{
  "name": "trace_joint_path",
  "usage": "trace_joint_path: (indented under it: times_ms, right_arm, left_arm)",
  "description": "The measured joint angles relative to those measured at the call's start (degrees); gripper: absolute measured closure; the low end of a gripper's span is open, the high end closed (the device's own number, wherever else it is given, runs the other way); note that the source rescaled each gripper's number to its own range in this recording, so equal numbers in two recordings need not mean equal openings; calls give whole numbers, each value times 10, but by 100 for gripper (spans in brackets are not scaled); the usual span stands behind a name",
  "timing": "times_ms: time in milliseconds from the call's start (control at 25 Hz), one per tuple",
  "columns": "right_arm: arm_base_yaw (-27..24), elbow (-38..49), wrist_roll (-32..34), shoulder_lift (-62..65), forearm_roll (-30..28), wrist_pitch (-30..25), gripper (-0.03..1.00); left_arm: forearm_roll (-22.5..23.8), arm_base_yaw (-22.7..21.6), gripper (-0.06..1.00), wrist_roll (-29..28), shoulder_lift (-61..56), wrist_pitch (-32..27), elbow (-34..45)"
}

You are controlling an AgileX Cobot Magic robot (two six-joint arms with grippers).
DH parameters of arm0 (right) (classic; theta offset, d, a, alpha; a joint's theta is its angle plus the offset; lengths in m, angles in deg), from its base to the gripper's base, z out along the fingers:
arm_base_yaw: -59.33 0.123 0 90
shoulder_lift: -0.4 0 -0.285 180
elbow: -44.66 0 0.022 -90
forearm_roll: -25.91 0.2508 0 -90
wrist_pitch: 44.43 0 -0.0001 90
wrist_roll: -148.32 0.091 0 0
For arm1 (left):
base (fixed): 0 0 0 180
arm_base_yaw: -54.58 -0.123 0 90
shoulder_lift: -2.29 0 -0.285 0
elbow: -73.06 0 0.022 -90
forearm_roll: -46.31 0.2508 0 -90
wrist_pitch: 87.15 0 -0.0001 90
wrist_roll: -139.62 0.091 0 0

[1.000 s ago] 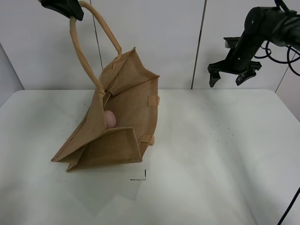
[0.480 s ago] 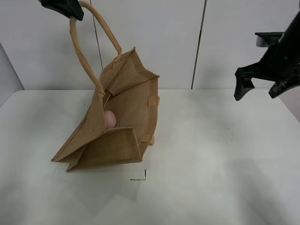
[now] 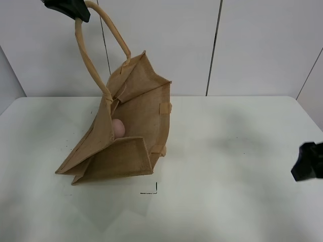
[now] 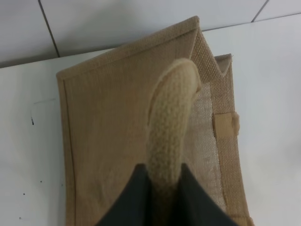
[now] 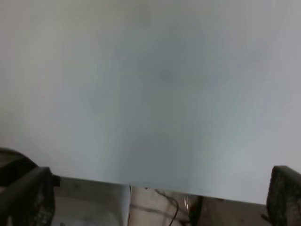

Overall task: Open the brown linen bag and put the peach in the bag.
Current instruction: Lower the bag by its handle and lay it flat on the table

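White bench (image 3: 227,166) w/ a small black L-shaped corner mark (image 3: 151,190) near front-centre, seen from the high cam. Behind it, pale wall panels (image 3: 262,45) split by a dark vertical seam (image 3: 213,48). Cables (image 5: 171,209) show, blurred, below the bench edge in right wrist cam.
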Motion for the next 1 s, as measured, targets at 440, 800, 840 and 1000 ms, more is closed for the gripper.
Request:
trace_joint_path:
  times_ms: [440, 800, 840, 1000]
  right_arm:
    - [0, 141, 0, 357, -1, 79, -3]
    - [0, 142, 6, 520, -21, 79, -3]
    - [0, 142, 6, 533, -22, 79, -3]
    - [0, 142, 12, 553, -29, 79, -3]
  left_arm:
    - [0, 0, 94, 1, 0, 0, 0]
    - [0, 0, 94, 1, 2, 0, 0]
    - [0, 0, 94, 1, 3, 0, 0]
    - [-4, 0, 94, 1, 22, 0, 7]
